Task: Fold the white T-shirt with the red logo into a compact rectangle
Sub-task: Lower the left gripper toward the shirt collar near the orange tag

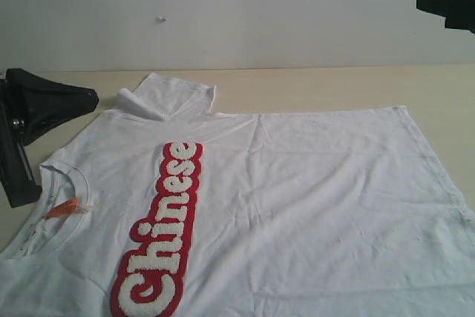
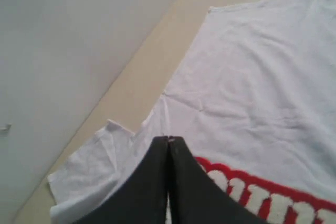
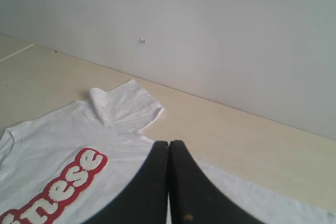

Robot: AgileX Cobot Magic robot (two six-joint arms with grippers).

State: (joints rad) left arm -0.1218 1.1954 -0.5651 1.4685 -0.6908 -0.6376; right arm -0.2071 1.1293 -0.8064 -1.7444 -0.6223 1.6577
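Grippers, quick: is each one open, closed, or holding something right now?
Left gripper: closed, jaws pressed together, holding nothing.
Right gripper: closed, jaws pressed together, holding nothing.

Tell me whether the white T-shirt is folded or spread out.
Spread out: the T-shirt lies flat, logo facing up, only one sleeve rumpled.

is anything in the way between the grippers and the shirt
Nothing visible is. The shirt lies spread on the table, and nothing sits on the part in view. The left gripper and right gripper are both shut and empty, with only open air between them and the cloth.
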